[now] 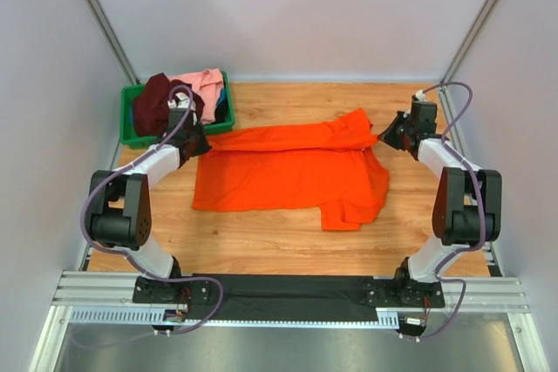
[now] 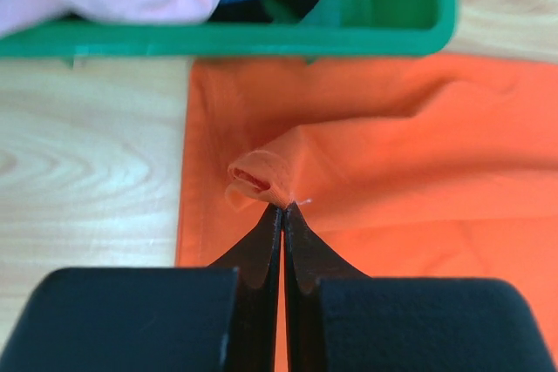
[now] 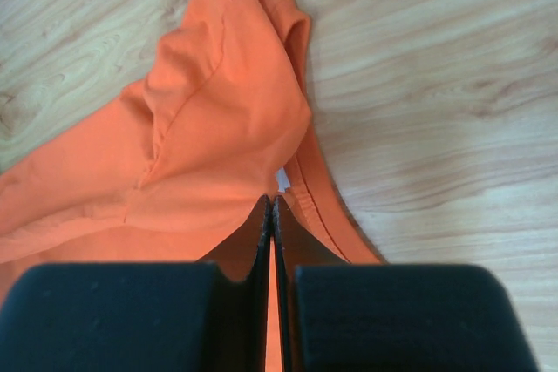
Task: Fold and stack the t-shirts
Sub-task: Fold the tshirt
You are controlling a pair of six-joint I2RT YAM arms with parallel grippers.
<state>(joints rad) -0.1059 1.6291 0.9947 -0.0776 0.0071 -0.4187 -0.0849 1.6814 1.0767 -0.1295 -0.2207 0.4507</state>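
We are bending our left arm (image 1: 131,202) forward to the left end of the orange t-shirt (image 1: 288,176), with the left fingers (image 2: 280,215) pinching a pucker of its cloth. Just beyond that end, the green bin (image 1: 133,139) is holding the maroon t-shirt (image 1: 153,102) and the pink t-shirt (image 1: 205,83). The orange t-shirt is lying on the worktop (image 1: 261,241). At its right end, our right arm (image 1: 462,202) is reaching in, with the right fingers (image 3: 273,215) pressed together on its hem.
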